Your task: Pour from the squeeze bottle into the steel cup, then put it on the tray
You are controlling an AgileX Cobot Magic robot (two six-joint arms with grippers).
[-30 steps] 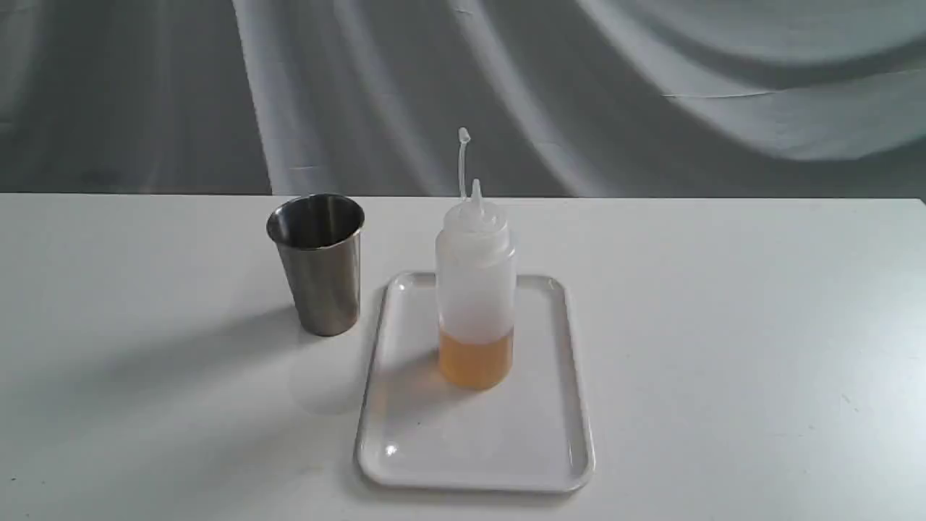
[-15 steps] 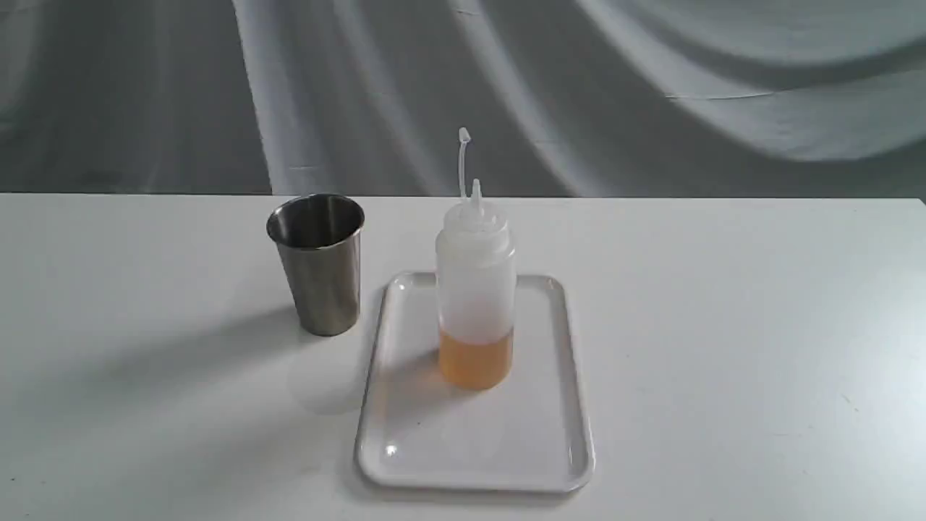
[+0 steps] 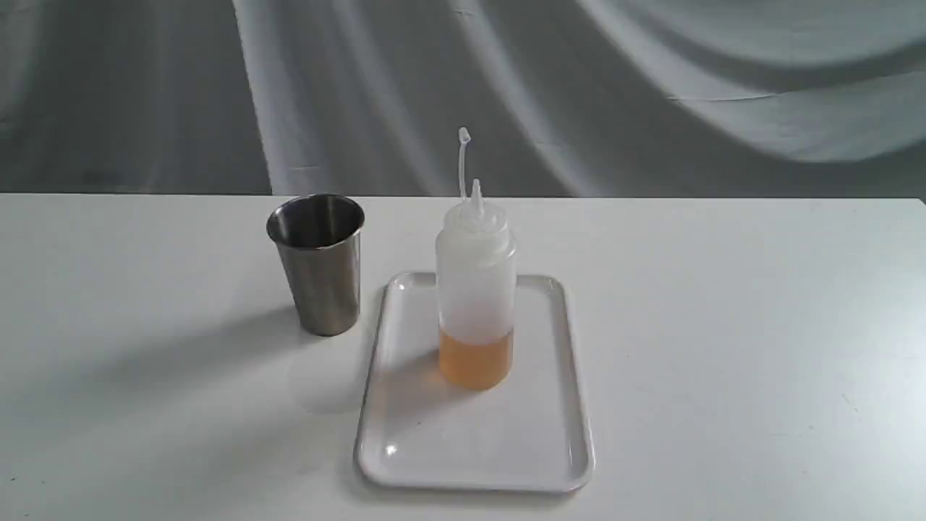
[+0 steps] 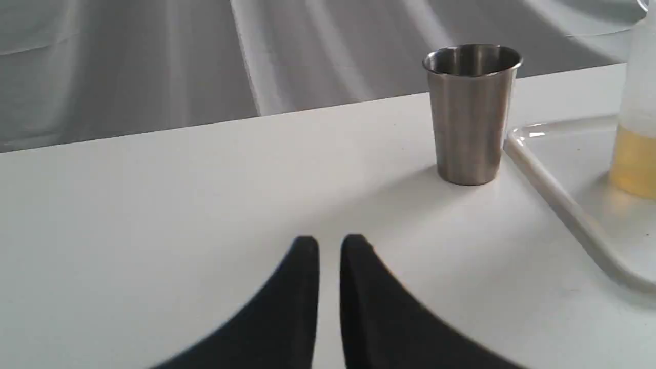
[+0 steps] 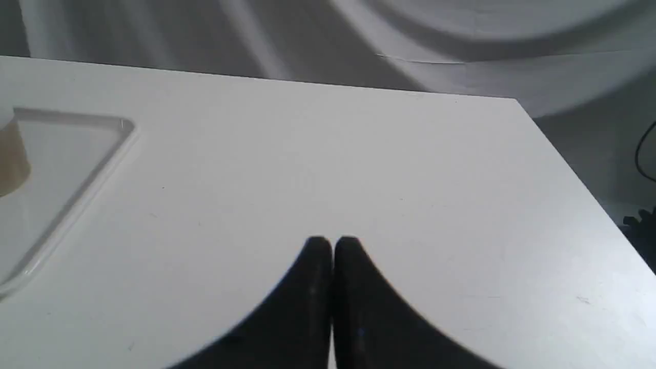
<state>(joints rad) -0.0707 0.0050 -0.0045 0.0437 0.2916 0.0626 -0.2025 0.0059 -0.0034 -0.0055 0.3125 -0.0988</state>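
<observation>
Pointing low across the table point(image 3: 723, 325), left gripper point(image 4: 329, 243) sits nearly pinched, right gripper point(image 5: 333, 243) pressed together, both empty. Meanwhile the squeeze bottle point(image 3: 475, 289) stands upright on the tray point(image 3: 470, 463), steel cup point(image 3: 318, 275) just beside.

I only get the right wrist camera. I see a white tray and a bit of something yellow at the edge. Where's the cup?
Observer: The steel cup stands upright on the table, close to the tray at its far left corner in the exterior view, not on it.
Operator: What's the yellow stuff?
Observer: Amber liquid in the bottom of the squeeze bottle, which stands upright on the tray with its cap strip sticking up.
Operator: Is the other gripper holding something?
Observer: No. The left gripper holds nothing; its fingers sit almost together over bare table, short of the cup.
</observation>
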